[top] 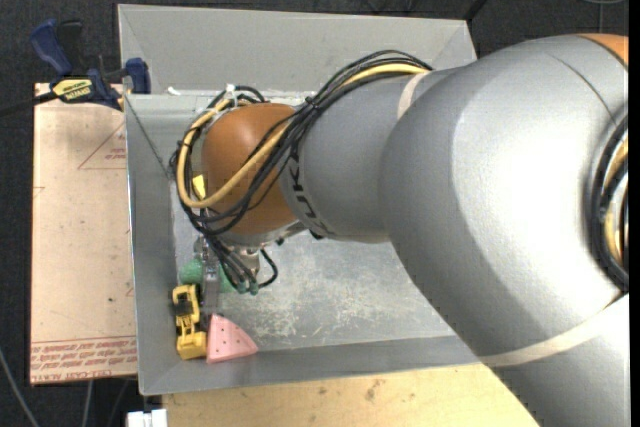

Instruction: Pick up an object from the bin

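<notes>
Gripper (228, 273) is down in the lower-left corner of the bin (340, 307), right on a small green thing (188, 271). It's mostly hidden, so no idea which way it points. Can't tell if the jaws are apart or together. A yellow toy vehicle (186, 320) lies lengthwise along the left wall, with a pink wedge (230, 344) touching it.

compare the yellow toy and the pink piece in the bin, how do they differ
The yellow toy is long and narrow with dark parts; the pink wedge is plain and triangular. The yellow toy lies nearer the bin side wall; the pink wedge sits to its right. Both lie side by side in one corner.
</notes>
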